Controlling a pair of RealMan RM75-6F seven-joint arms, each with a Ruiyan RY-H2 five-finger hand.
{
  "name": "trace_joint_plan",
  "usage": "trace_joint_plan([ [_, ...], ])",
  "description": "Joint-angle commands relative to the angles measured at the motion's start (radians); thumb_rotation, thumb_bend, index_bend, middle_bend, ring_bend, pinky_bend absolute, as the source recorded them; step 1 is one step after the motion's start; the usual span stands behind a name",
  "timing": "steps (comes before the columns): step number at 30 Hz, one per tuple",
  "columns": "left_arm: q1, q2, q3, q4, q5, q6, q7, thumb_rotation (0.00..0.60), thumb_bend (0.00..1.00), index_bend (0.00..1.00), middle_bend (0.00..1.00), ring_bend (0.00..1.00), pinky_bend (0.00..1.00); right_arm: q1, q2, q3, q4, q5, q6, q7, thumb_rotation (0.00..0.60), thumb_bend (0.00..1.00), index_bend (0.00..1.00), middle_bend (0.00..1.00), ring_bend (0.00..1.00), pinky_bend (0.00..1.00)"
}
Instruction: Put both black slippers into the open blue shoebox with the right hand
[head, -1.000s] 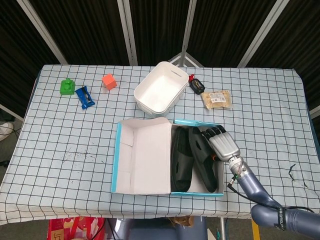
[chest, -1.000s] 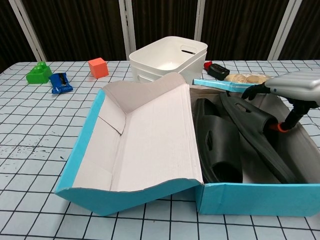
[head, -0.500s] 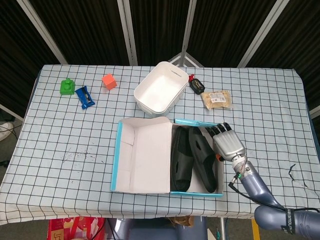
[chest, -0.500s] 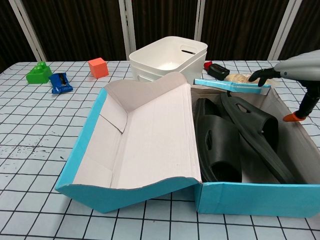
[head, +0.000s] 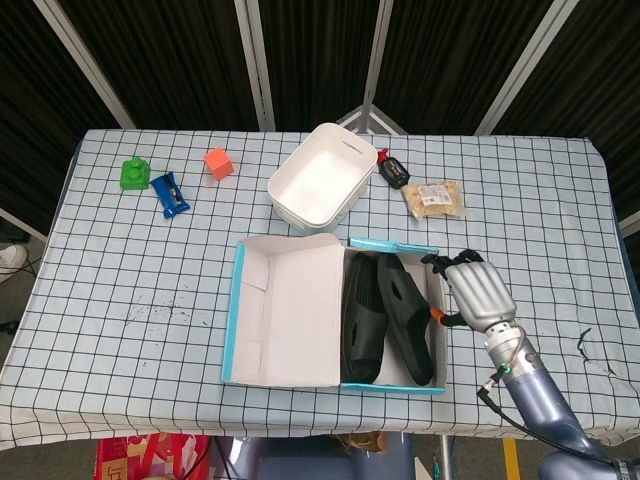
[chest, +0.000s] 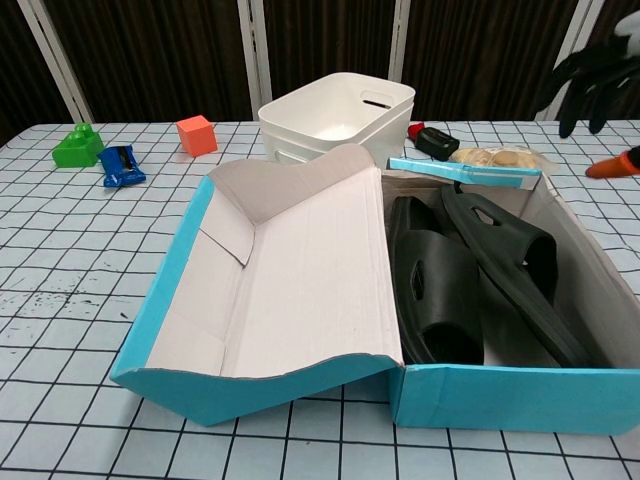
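**A:** If you start with the head view, both black slippers (head: 385, 320) lie side by side in the right half of the blue shoebox (head: 238, 310), lower middle of the frame, lid flap folded open to the left. The right hand (head: 478, 292) sits just right of the box's right wall, holding nothing. Fingers look loosely apart to me, dark tips pointing toward the box. Left hand isn't anywhere in frame.

**B:** Agreed, looks basically done. And the chest view?

**A:** Same story from low down. The slippers (chest: 470, 270) fill the box, the right one leaning up against its neighbour instead of lying flat. The shoebox (chest: 500, 400) front wall is at the bottom of the frame. The hand (chest: 595, 70) is only dark fingers in the upper right corner, raised above the box, empty and spread.

**B:** So what could still go wrong?

**A:** My guess: that hand is close to the right wall, so a sloppy retreat could clip the rim and shove the light cardboard box sideways. The tilted slipper could also stop the lid closing later. The white bin (chest: 338, 118) behind is right by the open lid, so mind that too.
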Motion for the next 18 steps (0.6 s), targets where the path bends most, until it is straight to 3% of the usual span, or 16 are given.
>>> trace_joint_plan([
  [1,0.007,0.005,0.002,-0.002,0.01,0.013,-0.012,0.6,0.37,0.03,0.0,0.0,0.03,-0.214,0.068,-0.034,-0.005,-0.337,0.195,0.25,0.6,0.27,0.28,0.35,0.35,0.2],
  [5,0.012,0.009,0.006,-0.006,0.025,0.024,-0.024,0.6,0.37,0.03,0.0,0.0,0.03,-0.321,0.075,-0.113,0.075,-0.501,0.314,0.243,0.6,0.27,0.28,0.23,0.29,0.17],
  [9,0.016,0.013,0.011,-0.007,0.035,0.029,-0.032,0.6,0.37,0.03,0.0,0.0,0.03,-0.414,0.063,-0.172,0.163,-0.589,0.417,0.179,0.6,0.27,0.28,0.18,0.19,0.15],
  [12,0.02,0.016,0.012,-0.009,0.04,0.035,-0.039,0.6,0.37,0.03,0.0,0.0,0.03,-0.471,0.061,-0.207,0.217,-0.605,0.459,0.11,0.6,0.27,0.25,0.15,0.16,0.15],
  [18,0.025,0.019,0.014,-0.012,0.046,0.045,-0.046,0.6,0.37,0.03,0.0,0.0,0.03,-0.542,0.044,-0.215,0.281,-0.594,0.529,0.015,0.6,0.27,0.22,0.11,0.13,0.12],
])
